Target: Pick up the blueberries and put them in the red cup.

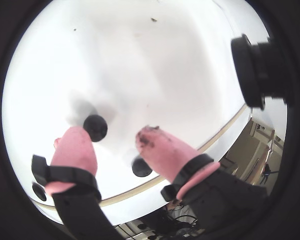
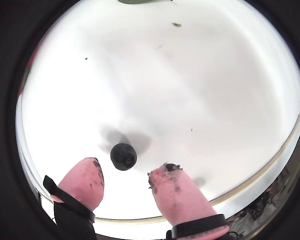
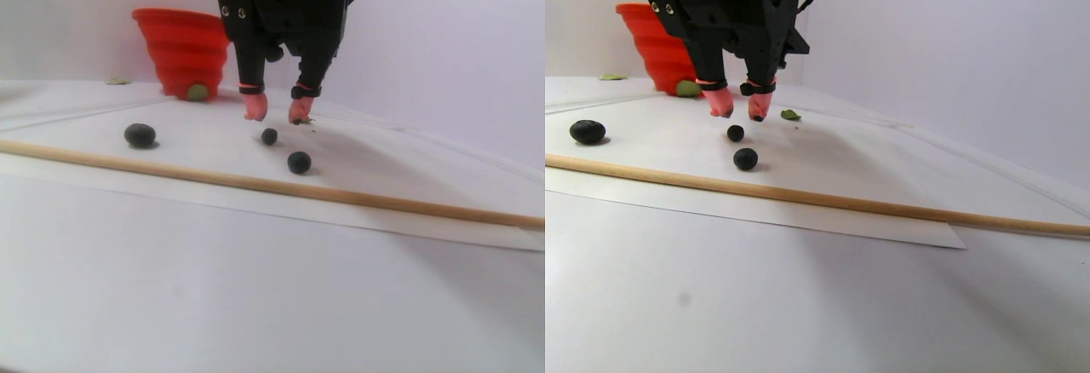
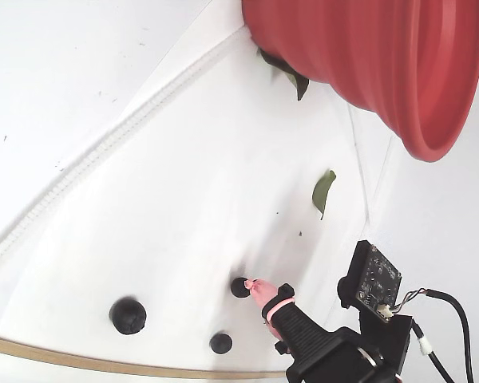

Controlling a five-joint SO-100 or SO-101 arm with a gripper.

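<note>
- Three blueberries show on the white sheet (image 3: 409, 169) in the stereo pair view: a small one (image 3: 269, 136) just in front of the pink fingertips, a second (image 3: 299, 163) nearer the camera, and a larger, oval one (image 3: 140, 134) well apart to the left.
- In a wrist view, the small berry (image 2: 123, 156) lies on the sheet between the two fingertips and slightly beyond them, touching neither.
- In the fixed view, the same berry (image 4: 239, 287) sits right at the tip of a pink finger (image 4: 259, 292); whether they touch cannot be told.
- The gripper (image 2: 126, 181) hangs over the sheet with its jaws spread apart and nothing held; the pink pads (image 2: 175, 192) carry dark smudges.
- The red cup (image 3: 183, 49) stands at the back of the sheet in the stereo pair view, well apart from the berries.
- A green leaf (image 4: 322, 191) lies on the sheet between cup and gripper in the fixed view; another green piece (image 3: 197, 93) rests against the cup's base.
- A thin wooden rod (image 3: 255, 184) runs along the sheet's near edge.
</note>
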